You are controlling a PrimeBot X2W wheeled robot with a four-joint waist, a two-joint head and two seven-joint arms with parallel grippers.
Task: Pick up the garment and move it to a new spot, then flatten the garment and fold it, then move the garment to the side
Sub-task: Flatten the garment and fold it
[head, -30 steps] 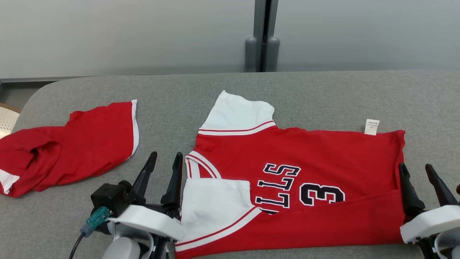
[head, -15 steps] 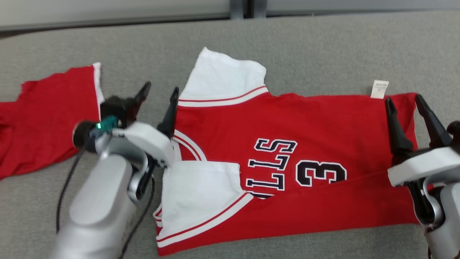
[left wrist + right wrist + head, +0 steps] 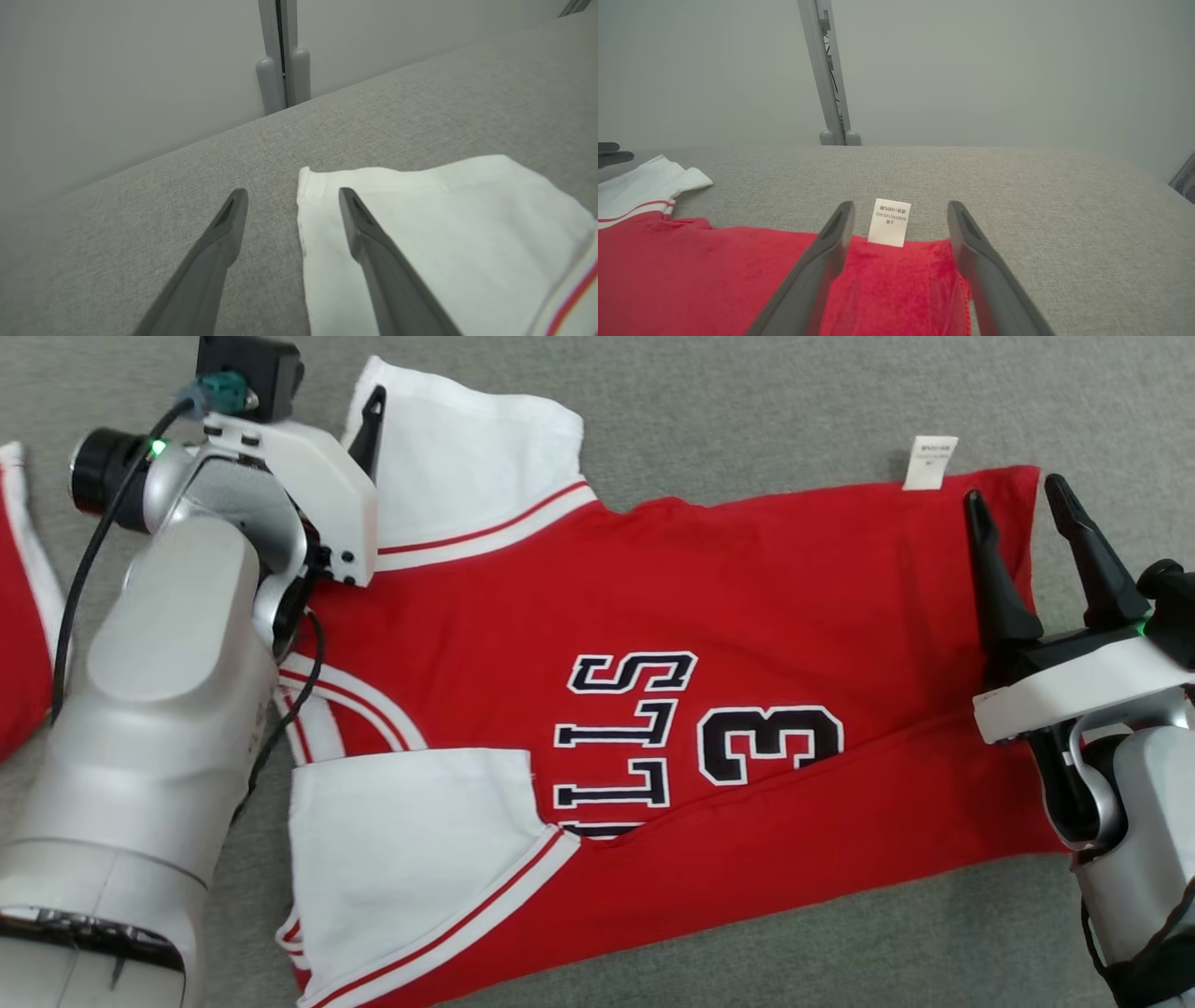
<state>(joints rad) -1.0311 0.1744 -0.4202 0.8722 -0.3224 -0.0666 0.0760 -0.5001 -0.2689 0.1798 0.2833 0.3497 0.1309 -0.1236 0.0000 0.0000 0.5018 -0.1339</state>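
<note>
In the head view the whole picture is shifted against the earlier frames because the camera is tipped lower and nearer; the wall is lost past the top edge, while the red garment is seen lying as before on the grey table, lettering up, its near edge folded over. Measured against the cloth, both arms are reached farther forward. The left gripper is carried from beside the collar to the far white sleeve; the right gripper is brought up the hem to the far corner by the white label. Both are held wide open, gripping nothing. A second red garment is cut by the left edge. In the left wrist view the sleeve's corner is found between the spread fingers, one finger over white cloth, the other over bare table. In the right wrist view the label is framed between the parted fingers, the red corner beneath them; contact cannot be told.
</note>
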